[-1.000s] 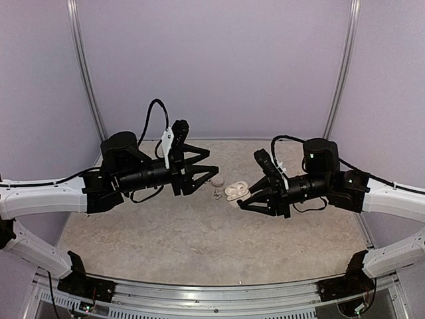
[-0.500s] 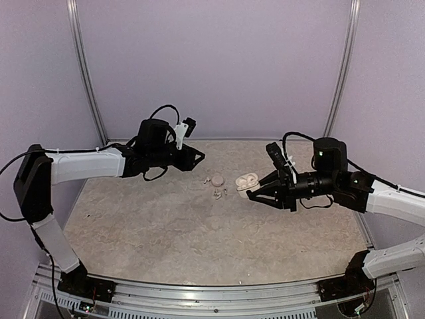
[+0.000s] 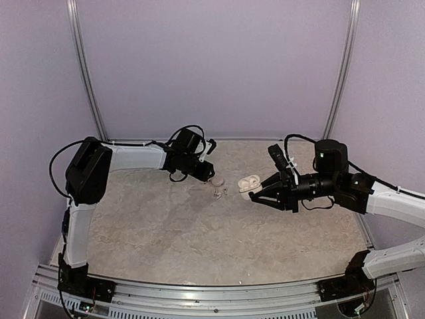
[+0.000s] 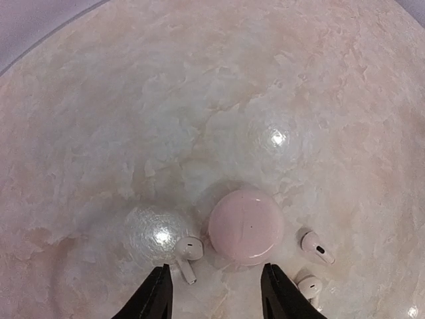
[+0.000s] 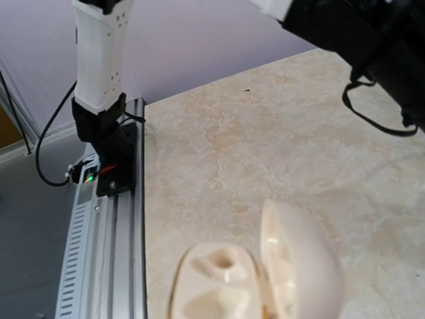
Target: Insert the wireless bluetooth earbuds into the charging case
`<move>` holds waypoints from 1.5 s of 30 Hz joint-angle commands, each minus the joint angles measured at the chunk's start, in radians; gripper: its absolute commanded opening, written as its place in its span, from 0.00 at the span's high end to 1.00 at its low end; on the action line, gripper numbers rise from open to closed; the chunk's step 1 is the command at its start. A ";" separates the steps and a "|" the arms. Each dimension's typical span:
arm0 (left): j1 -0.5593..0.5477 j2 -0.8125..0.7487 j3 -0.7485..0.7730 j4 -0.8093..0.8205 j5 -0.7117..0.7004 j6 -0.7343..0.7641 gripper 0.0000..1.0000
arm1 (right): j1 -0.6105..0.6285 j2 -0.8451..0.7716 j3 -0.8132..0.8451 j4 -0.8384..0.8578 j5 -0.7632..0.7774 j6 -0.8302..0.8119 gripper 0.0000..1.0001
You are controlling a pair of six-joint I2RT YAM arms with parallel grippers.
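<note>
White plastic charging case (image 3: 248, 182), lid swung open, is clamped at the tips of my right gripper (image 3: 257, 191). It sits just right of the loose parts. In the right wrist view it is blurred, so I can't read the wells properly. The earbuds (image 4: 188, 250) lie on the marbled table (image 3: 199, 246) on either side of a round pink puck (image 4: 246, 224), one almost touching it. My left gripper (image 4: 214, 296) hangs over them with its fingers spread, gripping nothing.
</note>
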 commanded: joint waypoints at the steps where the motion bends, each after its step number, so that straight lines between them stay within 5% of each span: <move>1: 0.012 0.054 0.064 -0.073 -0.029 0.007 0.54 | -0.014 -0.020 -0.008 0.032 -0.024 0.010 1.00; 22: 0.029 0.216 0.235 -0.170 0.000 0.013 0.62 | -0.018 -0.011 -0.010 0.027 -0.021 0.004 1.00; 33: 0.027 0.233 0.254 -0.235 -0.024 0.011 0.77 | -0.021 -0.009 -0.008 0.025 -0.024 -0.002 1.00; 38: 0.023 0.166 0.160 -0.245 -0.028 -0.011 0.84 | -0.020 -0.012 -0.005 0.021 -0.029 0.002 1.00; 45: -0.012 -0.070 -0.178 -0.208 -0.011 -0.070 0.88 | -0.020 -0.019 -0.009 0.032 -0.046 0.002 1.00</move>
